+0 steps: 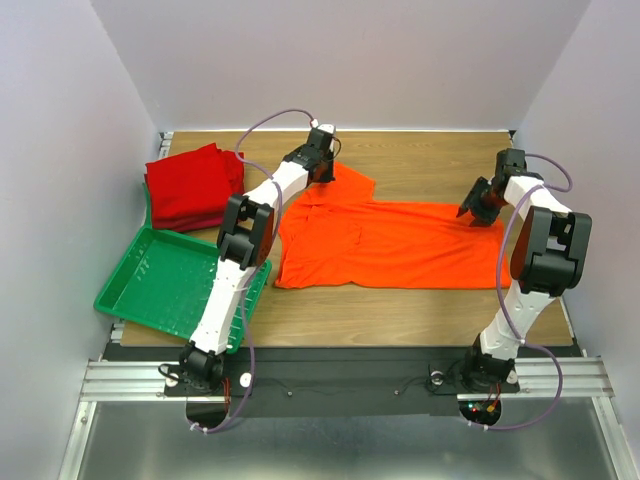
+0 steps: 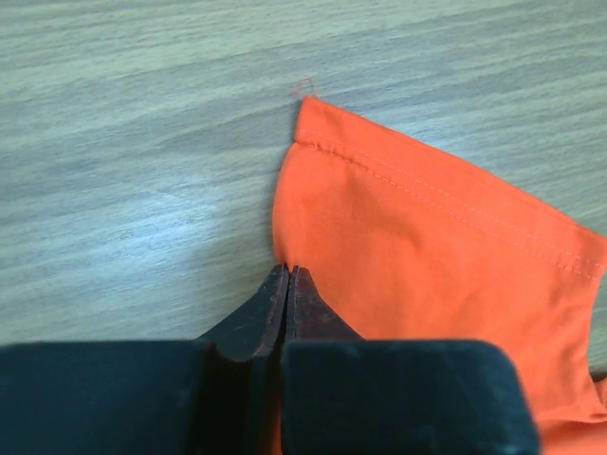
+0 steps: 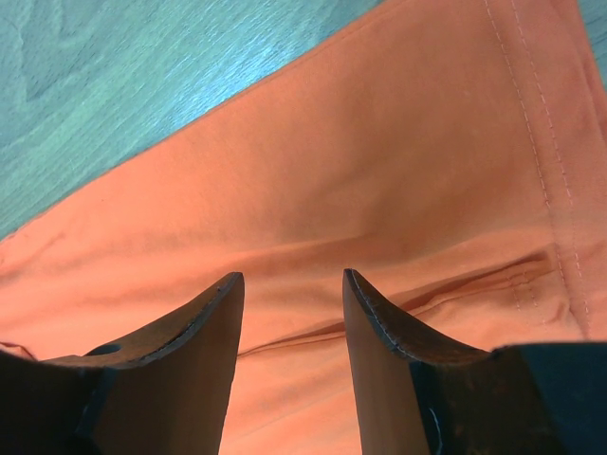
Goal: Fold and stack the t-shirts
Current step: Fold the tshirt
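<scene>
The bright orange t-shirt [image 1: 390,245] lies spread flat across the middle of the table. My left gripper [image 1: 326,170] is at its far left sleeve. In the left wrist view the jaws [image 2: 286,271] are pressed together on the sleeve's edge [image 2: 427,256], with orange cloth showing between the fingers. My right gripper [image 1: 478,212] is at the shirt's far right end. Its jaws [image 3: 292,277] stand open just above the wrinkled orange cloth [image 3: 379,142], near the stitched hem. The folded deep red t-shirts [image 1: 195,187] lie stacked at the back left.
A green plastic grid tray [image 1: 175,280] sits at the front left, partly under the left arm. White walls close the table on the left, back and right. Bare wood shows behind and in front of the orange shirt.
</scene>
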### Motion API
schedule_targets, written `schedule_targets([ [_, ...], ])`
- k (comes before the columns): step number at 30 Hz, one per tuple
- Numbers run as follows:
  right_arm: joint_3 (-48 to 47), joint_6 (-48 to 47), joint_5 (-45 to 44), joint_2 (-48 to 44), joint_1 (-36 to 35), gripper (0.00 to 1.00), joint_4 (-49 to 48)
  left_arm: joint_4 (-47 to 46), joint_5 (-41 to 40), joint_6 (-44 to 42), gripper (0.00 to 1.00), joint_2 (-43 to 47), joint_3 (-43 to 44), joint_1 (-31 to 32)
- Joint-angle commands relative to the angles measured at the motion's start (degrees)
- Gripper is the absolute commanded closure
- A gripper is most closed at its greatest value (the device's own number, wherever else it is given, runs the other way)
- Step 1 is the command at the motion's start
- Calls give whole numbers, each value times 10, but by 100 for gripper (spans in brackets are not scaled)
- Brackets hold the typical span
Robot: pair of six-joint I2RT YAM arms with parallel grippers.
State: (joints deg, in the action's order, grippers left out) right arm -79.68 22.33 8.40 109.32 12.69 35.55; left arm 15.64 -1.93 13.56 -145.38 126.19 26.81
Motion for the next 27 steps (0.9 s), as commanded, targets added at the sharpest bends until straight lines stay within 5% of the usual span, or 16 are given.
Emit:
schedule_targets([
  [1,3,0,-5,-21,-1,48,-11,-6,-19,-1,98,24,22,1],
  [27,-199,-6,-153,129,36,48,-10,-26,-14,-4,100,85,9,2],
])
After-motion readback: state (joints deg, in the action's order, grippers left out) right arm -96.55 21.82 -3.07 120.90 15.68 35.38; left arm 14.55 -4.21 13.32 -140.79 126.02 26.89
